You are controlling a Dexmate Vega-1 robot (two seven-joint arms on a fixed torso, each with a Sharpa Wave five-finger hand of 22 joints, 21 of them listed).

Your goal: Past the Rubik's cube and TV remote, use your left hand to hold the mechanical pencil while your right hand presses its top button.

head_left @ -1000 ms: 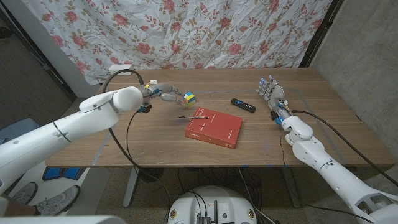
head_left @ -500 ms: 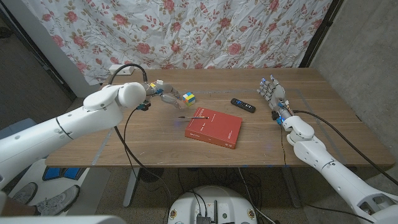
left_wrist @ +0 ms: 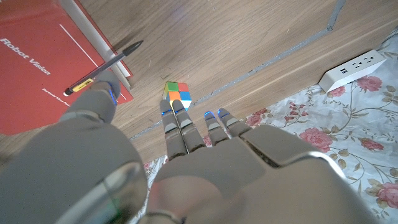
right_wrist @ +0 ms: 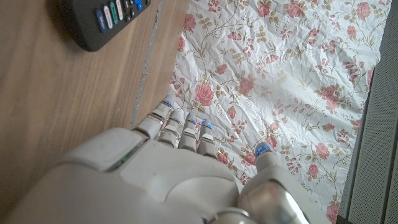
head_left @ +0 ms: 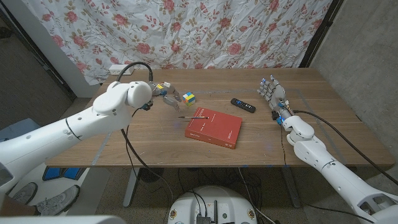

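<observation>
The left hand (head_left: 163, 92) hovers above the wooden table (head_left: 143, 134), just beside the Rubik's cube (head_left: 188, 98), with its fingers (left_wrist: 177, 124) spread and nothing between them. The left wrist view shows those fingers reaching toward the cube, with the thumb near the book's edge.

The mechanical pencil (head_left: 193, 116) lies on the far-left corner of the red book (head_left: 214, 128), its tip overhanging the book's edge toward the left hand; it is dark with a yellow band near one end. The hand does not touch it.

The TV remote (head_left: 243, 105) lies on the table to the right of the cube, apart from the book. The right hand (head_left: 272, 94) stands at the table's right side, near the remote, its fingers extended and apart, holding nothing.

A white power strip (left_wrist: 357, 67) lies at the table's far edge against the floral cloth (head_left: 205, 31).
</observation>
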